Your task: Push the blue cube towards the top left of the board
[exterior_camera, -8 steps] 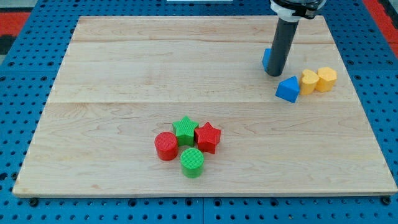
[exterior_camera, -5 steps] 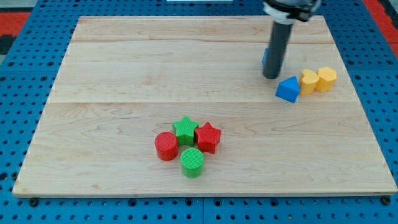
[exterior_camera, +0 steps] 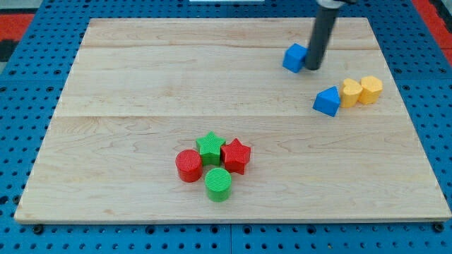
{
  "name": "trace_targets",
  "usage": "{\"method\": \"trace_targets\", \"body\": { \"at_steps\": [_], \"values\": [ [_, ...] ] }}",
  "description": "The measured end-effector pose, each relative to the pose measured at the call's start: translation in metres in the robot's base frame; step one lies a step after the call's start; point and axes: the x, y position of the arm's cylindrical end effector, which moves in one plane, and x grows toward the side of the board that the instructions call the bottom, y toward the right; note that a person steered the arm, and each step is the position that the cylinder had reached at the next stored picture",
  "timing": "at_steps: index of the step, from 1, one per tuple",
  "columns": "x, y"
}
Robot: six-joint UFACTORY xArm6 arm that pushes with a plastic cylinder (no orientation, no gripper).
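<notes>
**A:** Start at my tip (exterior_camera: pixel 311 68). There are no jaws to spread or pinch here, only a plain dark rod, and its end sits pressed against the right face of the blue cube (exterior_camera: pixel 294 58), near the view's top right of the board (exterior_camera: pixel 141 85).

**B:** What has changed for you to note?

**A:** A moment ago the rod stood in front of the cube and hid most of it. Now you see the cube almost whole, shifted up and to the left, and my tip has moved up with it. So the push has begun, I judge, but most of the board's width lies ahead.

**B:** Anything in your path?

**A:** Nothing toward the top left. The blue wedge-like block (exterior_camera: pixel 326 101) and the two yellow blocks (exterior_camera: pixel 351 92) (exterior_camera: pixel 371 89) sit below my tip, unmoved. The red and green cluster (exterior_camera: pixel 212 166) lies well apart, near the bottom.
</notes>
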Motion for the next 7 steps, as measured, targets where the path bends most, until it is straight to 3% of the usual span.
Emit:
{"method": "trace_targets", "body": {
  "at_steps": [2, 4, 7],
  "values": [
    [0.000, -0.016],
    [0.004, 0.057],
    [-0.028, 0.044]
  ]
}}
